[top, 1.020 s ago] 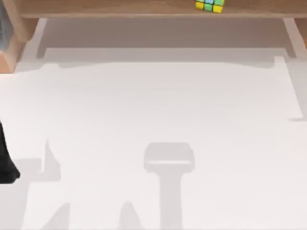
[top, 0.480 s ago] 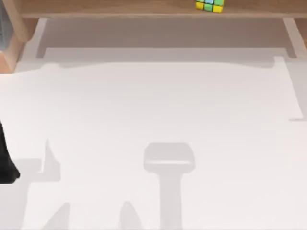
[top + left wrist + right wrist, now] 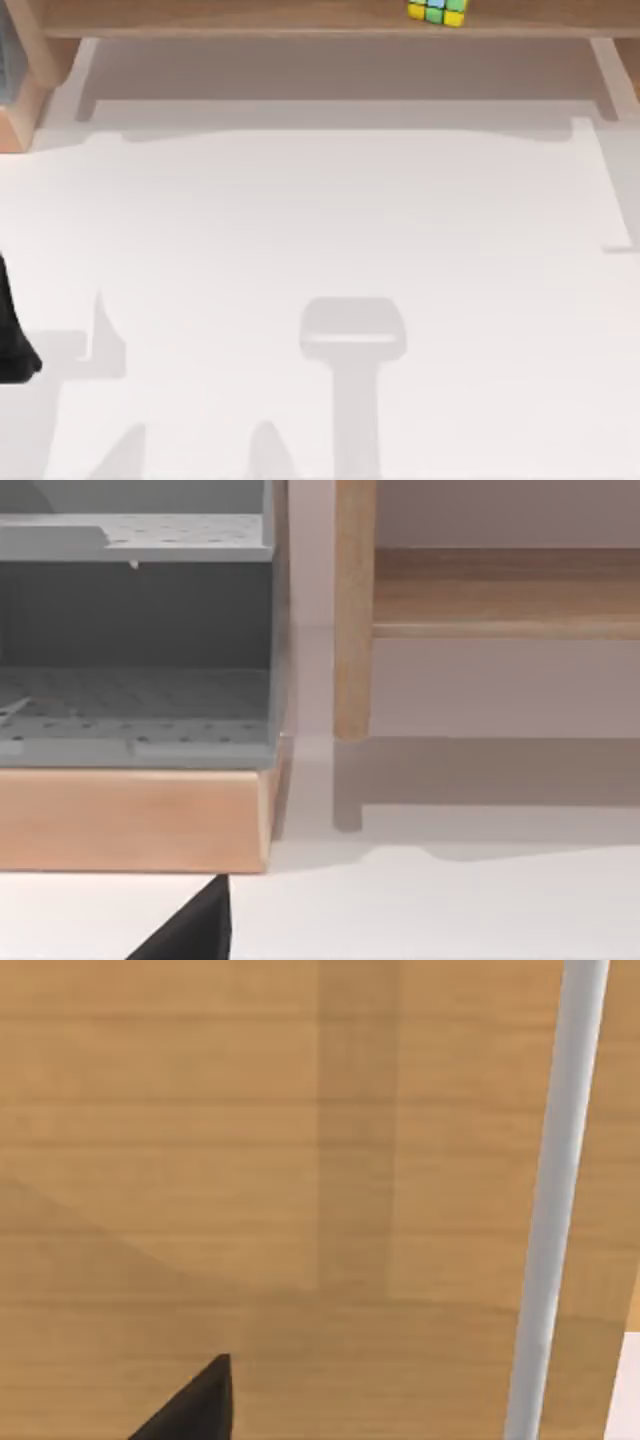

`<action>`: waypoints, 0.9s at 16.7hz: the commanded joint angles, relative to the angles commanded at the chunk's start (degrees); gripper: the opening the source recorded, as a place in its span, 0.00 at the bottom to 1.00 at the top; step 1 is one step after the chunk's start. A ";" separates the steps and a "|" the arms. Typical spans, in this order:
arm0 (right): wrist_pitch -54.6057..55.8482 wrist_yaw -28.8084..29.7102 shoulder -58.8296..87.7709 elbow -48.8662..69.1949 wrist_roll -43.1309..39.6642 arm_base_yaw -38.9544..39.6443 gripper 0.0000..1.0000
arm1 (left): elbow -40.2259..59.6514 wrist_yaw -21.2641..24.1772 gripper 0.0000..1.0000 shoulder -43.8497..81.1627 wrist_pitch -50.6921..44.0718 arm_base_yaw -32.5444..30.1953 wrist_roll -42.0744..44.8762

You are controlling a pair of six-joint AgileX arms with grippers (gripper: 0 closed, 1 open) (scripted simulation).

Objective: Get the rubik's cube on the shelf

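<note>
The rubik's cube (image 3: 437, 12) sits on the shelf (image 3: 250, 17) toward its right end, so the task looks done; neither end effector's finger state can be told.

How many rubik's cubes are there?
1. The rubik's cube sits on the shelf at the far edge of the table, right of the middle in the top view. None on the table.

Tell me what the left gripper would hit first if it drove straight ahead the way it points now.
Probably the wooden base under the grey rack, straight ahead in the left wrist view. The shelf and its upright support lie off to one side. Depth is unclear, so this is a judgement.
</note>
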 joint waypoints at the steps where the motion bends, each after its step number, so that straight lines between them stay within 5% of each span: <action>1: 0.00 0.00 0.00 0.00 0.00 0.00 0.85 | 0.00 0.00 1.00 0.00 0.00 0.00 0.00; 12: 0.00 0.00 0.00 0.00 0.00 0.00 0.02 | 0.00 0.00 1.00 0.00 0.00 0.00 0.00; 15: 0.00 0.00 0.00 0.00 0.00 0.00 0.00 | 0.00 0.00 1.00 0.00 0.00 0.00 0.00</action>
